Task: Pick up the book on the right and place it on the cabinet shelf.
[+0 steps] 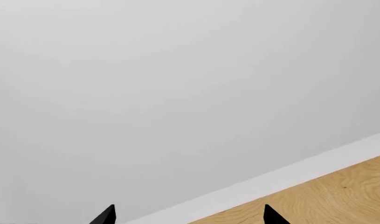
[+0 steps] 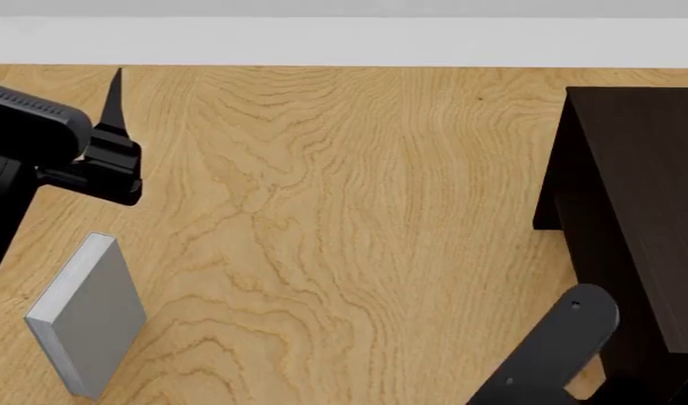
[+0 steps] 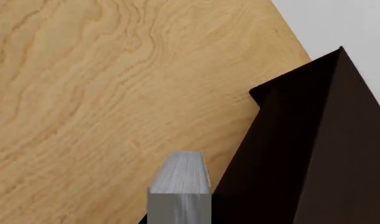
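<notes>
The left hand [image 1: 190,217] is wide open and holds nothing; in its wrist view its two black fingertips [image 1: 106,214] stand well apart, with a plain grey wall [image 1: 177,93], a white strip [image 1: 289,175] along the wall's foot and a corner of the pale wood-grain worktop [image 2: 355,211] beyond them; in the head view that hand hangs above the worktop's left side, one thin black finger pointing toward the wall.

A mid-grey rectangular hardcover book [image 2: 90,316] stands upright on the worktop just below the left hand and clear of it, with one long edge and one short end showing as lighter bands.

The large, very dark brown wooden cabinet [image 2: 636,211] stands at the right of the head view, well apart from that book; only its outer top and side show, so no shelf can be made out.

The pale grey-white thin hardcover book [image 3: 180,184] shows only in the right wrist view; it stands on end at the middle of the frame's edge, just beside the cabinet's dark side.

The right hand's fingers cannot be picked out there, apart from perhaps a dark sliver beside the book; whether it grips the book cannot be told.

A black link of the right arm [image 2: 563,337] rises beside the cabinet in the head view.
</notes>
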{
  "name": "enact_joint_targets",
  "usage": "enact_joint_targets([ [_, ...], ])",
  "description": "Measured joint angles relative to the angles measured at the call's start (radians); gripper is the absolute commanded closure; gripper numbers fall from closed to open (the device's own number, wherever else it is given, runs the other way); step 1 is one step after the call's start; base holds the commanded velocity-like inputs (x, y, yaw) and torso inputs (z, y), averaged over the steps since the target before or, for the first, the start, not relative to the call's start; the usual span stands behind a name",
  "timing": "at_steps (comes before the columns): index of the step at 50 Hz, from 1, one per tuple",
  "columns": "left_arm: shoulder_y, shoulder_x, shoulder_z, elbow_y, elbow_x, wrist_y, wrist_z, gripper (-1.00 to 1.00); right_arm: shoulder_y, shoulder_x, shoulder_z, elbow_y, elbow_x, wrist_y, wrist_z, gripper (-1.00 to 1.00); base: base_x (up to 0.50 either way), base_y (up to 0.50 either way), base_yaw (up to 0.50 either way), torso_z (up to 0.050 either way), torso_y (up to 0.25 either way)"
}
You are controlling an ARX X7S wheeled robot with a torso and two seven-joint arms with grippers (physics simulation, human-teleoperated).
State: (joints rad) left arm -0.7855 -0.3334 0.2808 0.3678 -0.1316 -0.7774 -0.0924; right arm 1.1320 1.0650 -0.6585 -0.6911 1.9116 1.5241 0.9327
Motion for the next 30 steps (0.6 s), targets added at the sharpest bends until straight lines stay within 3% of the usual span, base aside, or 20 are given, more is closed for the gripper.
enact_joint_targets([
  [15,0.009,-0.007,-0.007,0.013,-0.006,-0.004,-0.005,-1.00,0.129,-0.068,-0.021,0.067,-0.005,-0.061,-0.053,1.00,0.00,0.00,0.00,0.000,0.000],
  [30,0.010,-0.009,-0.004,0.021,-0.009,-0.010,-0.010,-1.00,0.124,-0.141,0.006,0.142,-0.174,-0.138,-0.193,1.00,0.00,0.00,0.00,0.000,0.000],
])
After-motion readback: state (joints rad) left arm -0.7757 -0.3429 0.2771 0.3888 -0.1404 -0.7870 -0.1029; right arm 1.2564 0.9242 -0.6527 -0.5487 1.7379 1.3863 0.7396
